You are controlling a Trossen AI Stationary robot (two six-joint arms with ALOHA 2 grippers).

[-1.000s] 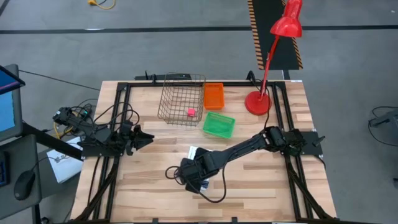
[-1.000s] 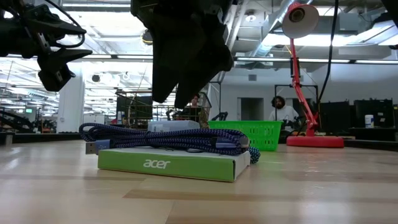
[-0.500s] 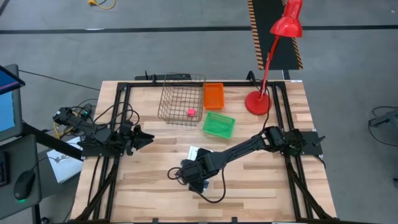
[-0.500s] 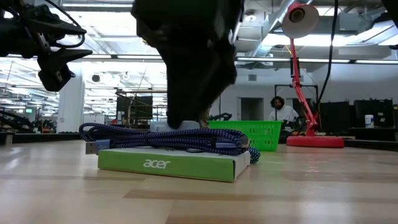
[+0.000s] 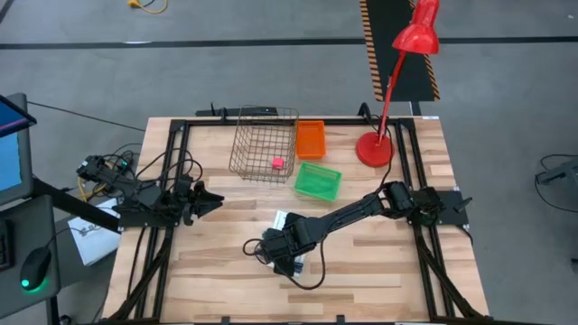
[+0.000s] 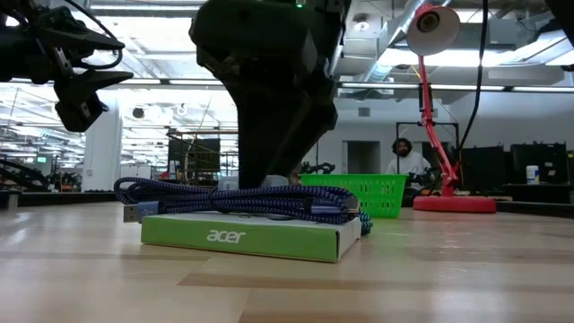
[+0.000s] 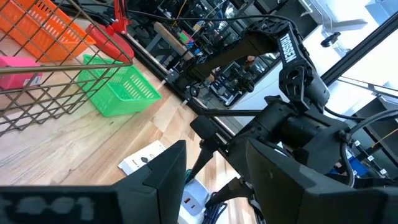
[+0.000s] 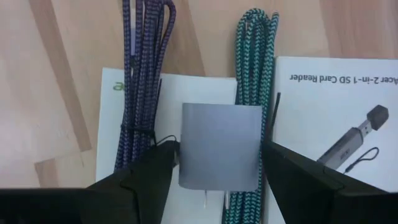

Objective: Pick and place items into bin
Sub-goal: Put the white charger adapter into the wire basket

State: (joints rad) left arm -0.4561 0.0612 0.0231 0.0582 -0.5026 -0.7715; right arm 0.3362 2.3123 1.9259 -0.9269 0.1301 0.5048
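My right gripper (image 5: 282,255) points down over a pile of items at the table's near middle and is closing on a lilac-grey cube (image 8: 221,137). The cube sits on a white packet (image 8: 124,106), between a purple braided cable (image 8: 140,74) and a teal one (image 8: 252,74). A white card-reader packet (image 8: 336,118) lies beside them. In the low view the cables lie on a green-edged box (image 6: 242,235). A pink cube (image 5: 277,162) lies in the wire basket (image 5: 265,143). My left gripper (image 5: 217,200) waits, open, at the table's left edge. My right gripper has the cube between its two fingers (image 8: 158,165), one on each of two opposite sides (image 8: 184,149). The fingers come from above, pointing down. The cube sits level on the packets, between the two cables.
An orange bin (image 5: 310,138) and a green bin (image 5: 318,181) stand right of the wire basket at the far middle. A red desk lamp (image 5: 375,149) stands at the far right. Bare wood lies on the near left and near right.
My right gripper has come down onto the pile of cables and packets, its fingers now reaching the top of the pile in the low view. The items have stayed where they were.
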